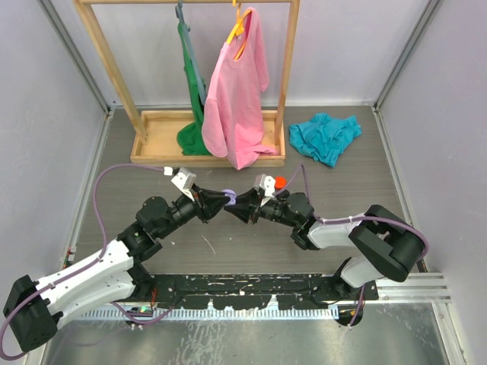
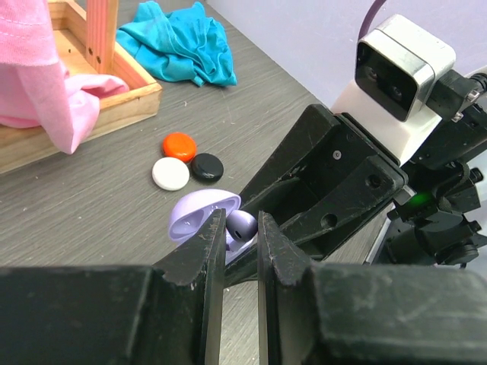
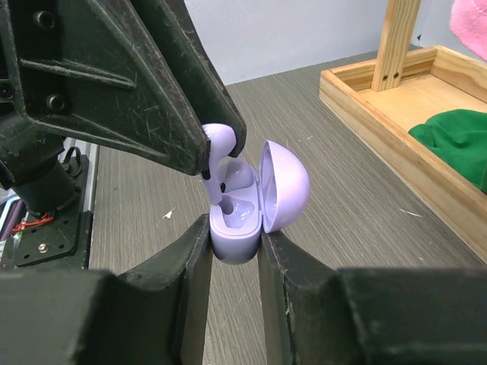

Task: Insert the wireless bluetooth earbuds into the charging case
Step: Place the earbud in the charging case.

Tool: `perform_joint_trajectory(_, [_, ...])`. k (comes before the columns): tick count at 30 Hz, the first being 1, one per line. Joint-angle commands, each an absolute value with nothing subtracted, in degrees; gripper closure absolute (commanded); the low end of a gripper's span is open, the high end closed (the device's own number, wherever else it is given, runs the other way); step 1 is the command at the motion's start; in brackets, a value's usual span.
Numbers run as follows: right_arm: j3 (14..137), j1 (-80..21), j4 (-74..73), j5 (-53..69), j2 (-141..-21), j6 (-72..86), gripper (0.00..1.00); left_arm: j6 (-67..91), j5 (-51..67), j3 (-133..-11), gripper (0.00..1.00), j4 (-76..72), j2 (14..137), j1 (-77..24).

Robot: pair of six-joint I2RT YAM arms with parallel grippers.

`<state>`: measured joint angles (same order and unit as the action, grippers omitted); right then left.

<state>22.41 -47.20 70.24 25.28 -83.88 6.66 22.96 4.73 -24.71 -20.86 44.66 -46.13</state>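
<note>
Behind the meeting point of the two arms we see a wooden rack (image 1: 283, 91) carrying a pink shirt (image 1: 236, 99) and a green garment (image 1: 192, 84), with a teal cloth (image 1: 326, 137) lying on the table (image 1: 228, 247) to its right. Nearer to the arms, a red disc (image 2: 179, 146), a white disc (image 2: 170, 173) and a black disc (image 2: 207, 166) sit close together. None of them touches the grippers. The left gripper (image 2: 241, 242) is clamped on the lilac earbud (image 2: 242, 225). The right gripper (image 3: 234, 245) is clamped on the base of the charging case (image 3: 236, 228), and the two meet nose to nose above the table. From above, their black fingers cover nearly everything and we make out only a sliver of lilac. The left wrist view hides the case base behind its own fingers but shows the three discs. Only the right wrist view shows the open case in full, with its lid standing upright on the rack side and its opening facing up. In that view the earbud sits just over the opening, its rounded head uppermost and its long axis near upright, leaning slightly. We cannot tell whether its lower end touches the well.
</note>
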Motion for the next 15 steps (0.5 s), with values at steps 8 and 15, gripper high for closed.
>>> perform_joint_trajectory(8, [23.86,-47.55,75.04,25.82,-81.41,6.95,0.99,21.48,2.71,-24.38,0.86,-26.89,45.04,-46.64])
perform_joint_trajectory(15, [23.89,-47.55,74.85,25.79,-81.03,6.84,0.99,21.95,2.26,-23.33,0.86,-26.89,45.22,-46.94])
